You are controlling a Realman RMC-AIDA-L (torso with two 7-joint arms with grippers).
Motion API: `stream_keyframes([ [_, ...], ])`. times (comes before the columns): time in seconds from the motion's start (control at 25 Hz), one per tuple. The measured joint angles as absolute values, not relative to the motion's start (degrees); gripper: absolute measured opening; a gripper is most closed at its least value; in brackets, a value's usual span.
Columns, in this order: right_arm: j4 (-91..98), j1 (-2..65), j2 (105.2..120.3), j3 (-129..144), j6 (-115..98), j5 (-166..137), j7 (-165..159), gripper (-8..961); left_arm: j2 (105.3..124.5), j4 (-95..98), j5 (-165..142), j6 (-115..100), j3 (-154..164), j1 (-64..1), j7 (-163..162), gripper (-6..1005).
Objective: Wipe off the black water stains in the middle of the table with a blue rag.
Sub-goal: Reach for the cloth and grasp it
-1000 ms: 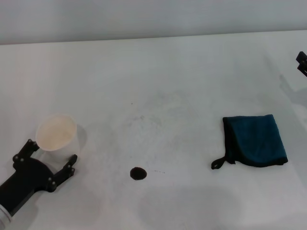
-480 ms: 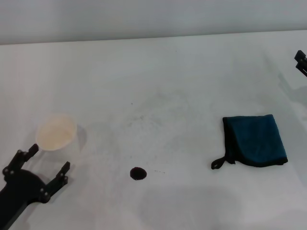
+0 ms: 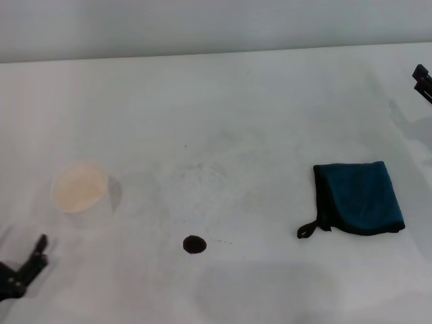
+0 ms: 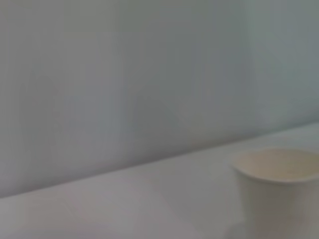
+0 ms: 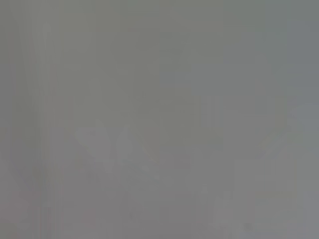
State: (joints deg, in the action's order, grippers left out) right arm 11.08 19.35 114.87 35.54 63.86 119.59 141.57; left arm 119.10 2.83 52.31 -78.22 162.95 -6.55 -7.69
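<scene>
stain: the black water stains sat lower centre of the head frame, one small round blot, intact, with a few tiny specks just beside it
rag: the blue rag lay flat and folded at right of centre, loop corner pointing toward the blot, well apart from it; nothing touched it
table: the table showed only faint grey smears, no wet streak near the blot
cup: a white paper cup stood upright at left, apart from the blot; also seen at lower right of the left wrist view
left gripper: the left gripper sat at the lower left corner of the frame, mostly cut off, empty, clear of the cup; wide open
right gripper: the right gripper barely showed at the upper right edge, far from the rag; state could not be told, and its wrist view gave nothing
progress: looked like nothing done yet
left to do: grasp the rag, carry it to the blot, wipe
likely arm: right, being nearer the rag
</scene>
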Motion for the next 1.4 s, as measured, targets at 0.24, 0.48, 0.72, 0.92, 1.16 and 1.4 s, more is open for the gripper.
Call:
stream_keyframes([
  [0.24, 10.8, 19.3, 114.96, 35.2, 64.3, 119.8, 141.4, 793, 119.00, 2.6, 60.9, -80.9, 162.9, -4.2, -7.6, 880],
  [0.48, 10.7, 19.2, 114.96, 35.0, 64.4, 119.8, 141.2, 791, 119.09, 2.6, 67.0, -82.0, 162.9, -3.7, -7.8, 880],
  [0.72, 11.0, 19.3, 114.96, 35.0, 64.4, 119.8, 139.8, 790, 119.09, 2.7, 73.3, -84.1, 162.9, -4.5, -7.9, 880],
  [0.92, 11.2, 19.4, 114.96, 35.0, 64.4, 119.9, 138.3, 789, 119.08, 2.7, 76.3, -83.9, 162.9, -6.8, -8.0, 880],
  [1.16, 14.3, 18.7, 114.83, 35.1, 63.0, 119.7, 133.2, 788, 118.92, 2.6, 76.9, -83.6, 162.9, -9.3, -8.1, 880],
  [1.4, 19.4, 17.1, 114.71, 35.9, 61.7, 118.7, 126.3, 787, 118.91, 2.0, 77.0, -82.9, 162.9, -10.4, -8.2, 880],
])
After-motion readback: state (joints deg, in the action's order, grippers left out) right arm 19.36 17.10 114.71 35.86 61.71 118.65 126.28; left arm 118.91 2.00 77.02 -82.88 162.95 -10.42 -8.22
